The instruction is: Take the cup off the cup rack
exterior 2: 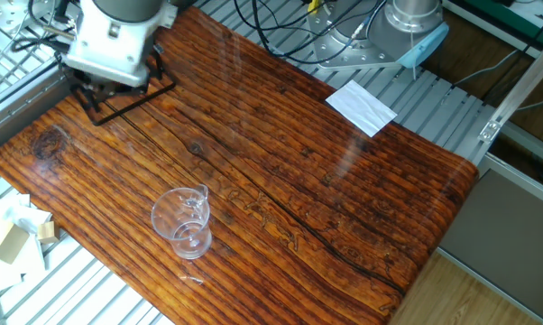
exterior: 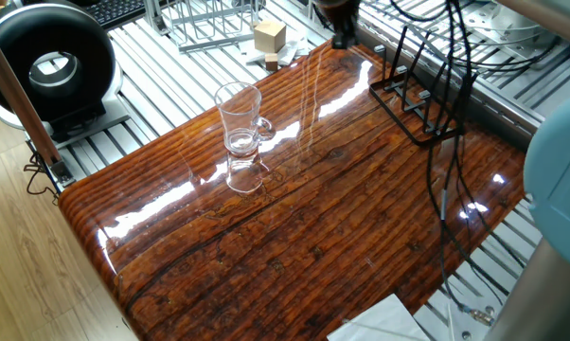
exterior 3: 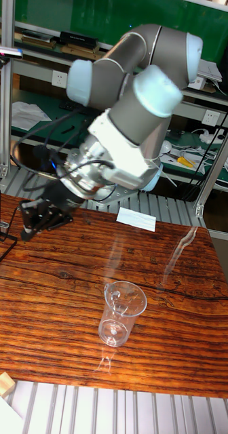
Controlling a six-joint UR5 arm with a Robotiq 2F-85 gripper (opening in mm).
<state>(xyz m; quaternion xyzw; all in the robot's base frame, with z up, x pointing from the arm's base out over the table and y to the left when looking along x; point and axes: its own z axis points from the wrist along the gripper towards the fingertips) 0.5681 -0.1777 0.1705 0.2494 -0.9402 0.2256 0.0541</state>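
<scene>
Cup (exterior: 240, 118) off the cup rack (exterior: 418, 104), upright on the table (exterior: 294, 227) mid-board, well apart from it. Gripper (exterior 3: 34, 220) near the rack, holding nothing; finger spread impossible to tell. Little left but clearing away.

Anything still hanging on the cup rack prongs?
No cup shows on the cup rack; the cup stands apart on the table. Cables cover part of the prongs.

Cup (exterior: 240, 119) upright on table (exterior: 342, 246), apart from cup rack (exterior: 419, 99)
</scene>
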